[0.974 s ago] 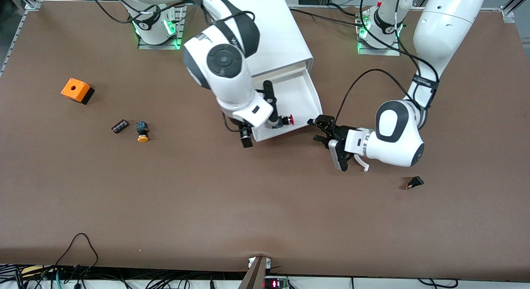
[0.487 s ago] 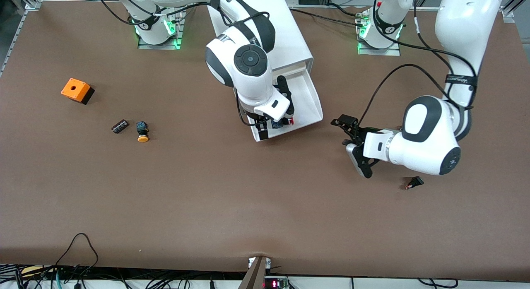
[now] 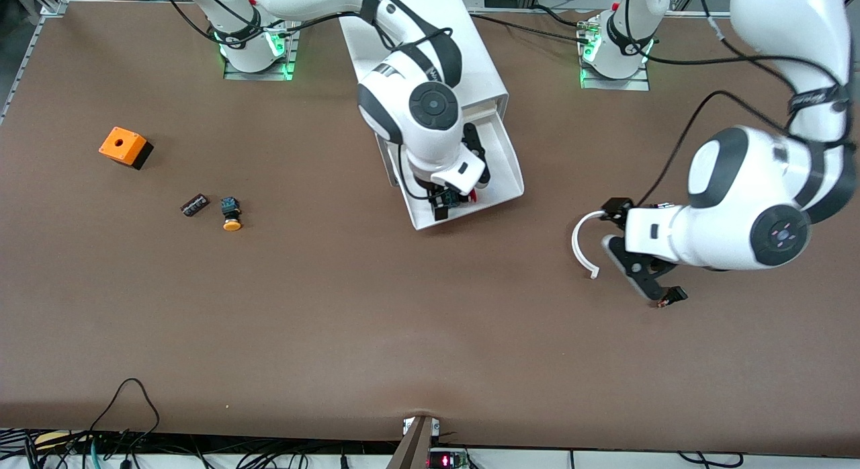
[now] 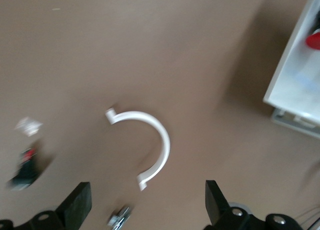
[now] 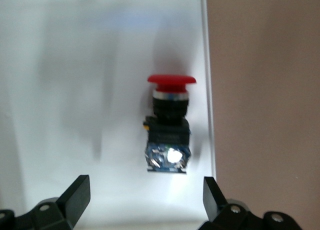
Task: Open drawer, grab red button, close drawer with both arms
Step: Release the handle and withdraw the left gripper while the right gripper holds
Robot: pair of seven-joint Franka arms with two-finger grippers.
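Since a second ago my right gripper (image 3: 449,201) has swung in over the pulled-out drawer (image 3: 505,161), and my left gripper (image 3: 621,250) has backed off from the drawer front toward its own end of the table. The left now hangs with jaws apart over bare table, a white C-shaped clip (image 4: 148,146) lying below between its fingertips; that arm is still moving. Right jaws are spread wide, nothing held.

The button (image 5: 168,123) lies on its side on the drawer floor, straight below my right fingers (image 5: 75,197), just beside the drawer's front wall, red cap pointing away from the wrist.

My read: light, rigid plastic; the round cap would roll or slip. I'd pinch the squarer black-blue body on its flat sides. One finger has little room at the wall.
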